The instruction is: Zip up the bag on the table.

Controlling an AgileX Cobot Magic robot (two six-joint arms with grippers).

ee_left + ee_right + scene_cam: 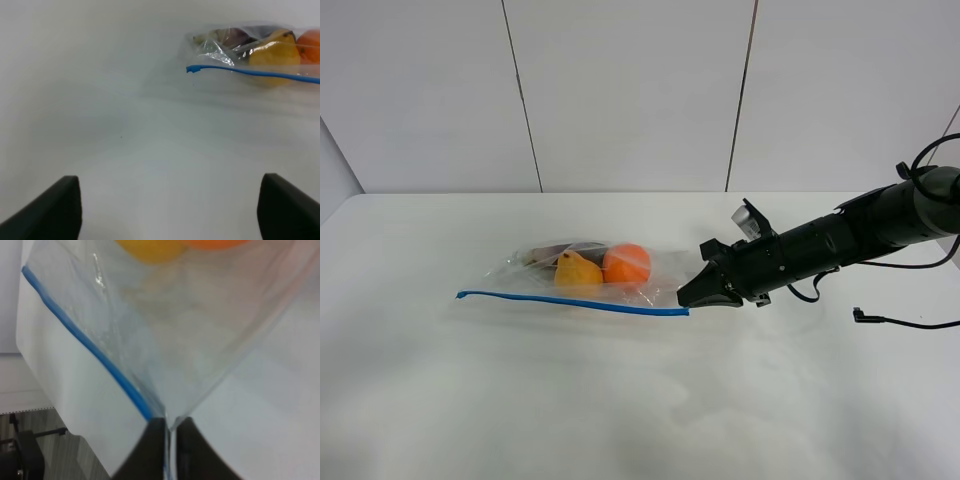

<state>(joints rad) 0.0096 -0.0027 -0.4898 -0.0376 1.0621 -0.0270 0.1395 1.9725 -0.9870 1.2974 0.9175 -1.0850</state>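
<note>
Bag (pixel 580 275) = thin clear film, soft & floppy, prob. slippery. It won't hold a shape, so I'd judge it needs tension before the zip will run. The weight is all in the fruit inside, orange (pixel 627 263) + yellow fruit (pixel 577 270). That's likely enough to anchor the body on the table (pixel 640 420), but they can roll & drag the film. The stiffest part is the blue zipper strip (pixel 570 300). Best hold is on that strip or the corner at its end, not the loose film, which would just bunch.

R claw (pixel 169 440): jaws pinched almost together on the bag's corner, right at the strip's end. The film fans out from the tips, the strip runs straight away from the claw, & the fruit sits farther out, to one side of the strip. The film looks pulled taut at that corner.

L claw (pixel 170 210): jaws wide apart, nothing btwn them, over the table top. The bag lies ahead & off to one side, well apart. The strip's far end is the nearest part, no contact.

Can't tell whether the strip is sealed.
</note>
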